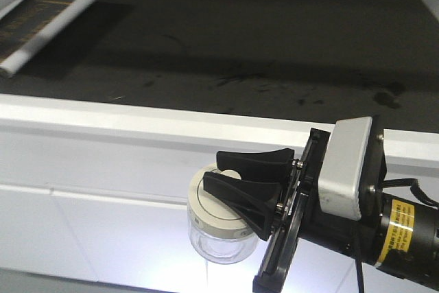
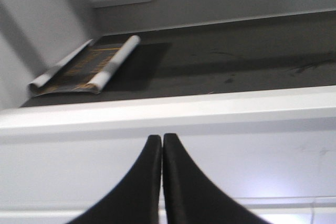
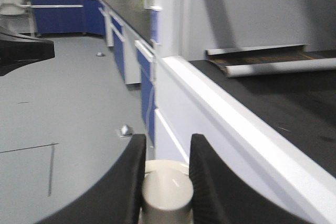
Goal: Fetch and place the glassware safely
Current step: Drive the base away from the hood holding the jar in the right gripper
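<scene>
The right gripper (image 1: 214, 168) holds a small clear glass jar (image 1: 218, 241) by the knob (image 3: 167, 195) of its cream lid (image 1: 212, 204), jaws closed narrowly on it. The jar appears to hang just in front of the white counter edge (image 1: 137, 118), below the dark worktop (image 1: 260, 53). The left gripper (image 2: 161, 141) is pressed shut, empty. This looks like the carrying step; next comes a lift over the edge and a gentle set-down

Clear jar (image 1: 216, 246), cream lid (image 1: 206, 205), dark rim marks. Black right gripper (image 1: 214, 169). Dark counter (image 1: 274, 46), white edge; mat (image 1: 51, 29) on it dark, gold-patterned, white roll.
</scene>
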`<state>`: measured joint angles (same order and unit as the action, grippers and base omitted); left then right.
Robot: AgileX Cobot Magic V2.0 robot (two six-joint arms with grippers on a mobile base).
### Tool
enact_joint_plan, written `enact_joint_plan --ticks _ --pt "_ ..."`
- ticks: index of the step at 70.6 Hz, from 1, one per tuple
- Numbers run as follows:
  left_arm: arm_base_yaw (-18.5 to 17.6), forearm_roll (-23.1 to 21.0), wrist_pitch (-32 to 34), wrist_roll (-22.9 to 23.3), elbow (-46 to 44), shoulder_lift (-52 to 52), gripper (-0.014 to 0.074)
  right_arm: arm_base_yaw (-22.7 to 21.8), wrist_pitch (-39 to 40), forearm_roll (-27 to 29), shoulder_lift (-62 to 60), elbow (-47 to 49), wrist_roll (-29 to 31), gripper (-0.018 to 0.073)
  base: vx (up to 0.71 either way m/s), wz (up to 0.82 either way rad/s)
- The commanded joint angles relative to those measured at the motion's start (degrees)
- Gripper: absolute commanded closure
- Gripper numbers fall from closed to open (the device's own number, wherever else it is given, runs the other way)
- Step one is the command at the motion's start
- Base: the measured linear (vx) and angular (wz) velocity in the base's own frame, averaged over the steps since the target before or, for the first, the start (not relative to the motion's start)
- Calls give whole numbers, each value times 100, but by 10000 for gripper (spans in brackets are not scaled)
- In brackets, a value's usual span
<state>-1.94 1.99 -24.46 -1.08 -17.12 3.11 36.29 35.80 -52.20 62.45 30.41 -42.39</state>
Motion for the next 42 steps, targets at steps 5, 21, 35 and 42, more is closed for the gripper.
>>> enact_joint_plan --ticks 5,21,35,42 --pt "-6 -21 386 18 -141 63 603 2 444 245 -86 174 30 560 -10 54" --pt "-6 -21 386 18 -141 63 603 2 444 245 -86 174 30 560 -12 58" --pt "-6 -21 386 18 -141 63 603 2 444 245 -86 174 30 560 -14 55" --pt "-6 -21 386 18 -141 63 603 2 438 245 -86 174 30 560 -14 56"
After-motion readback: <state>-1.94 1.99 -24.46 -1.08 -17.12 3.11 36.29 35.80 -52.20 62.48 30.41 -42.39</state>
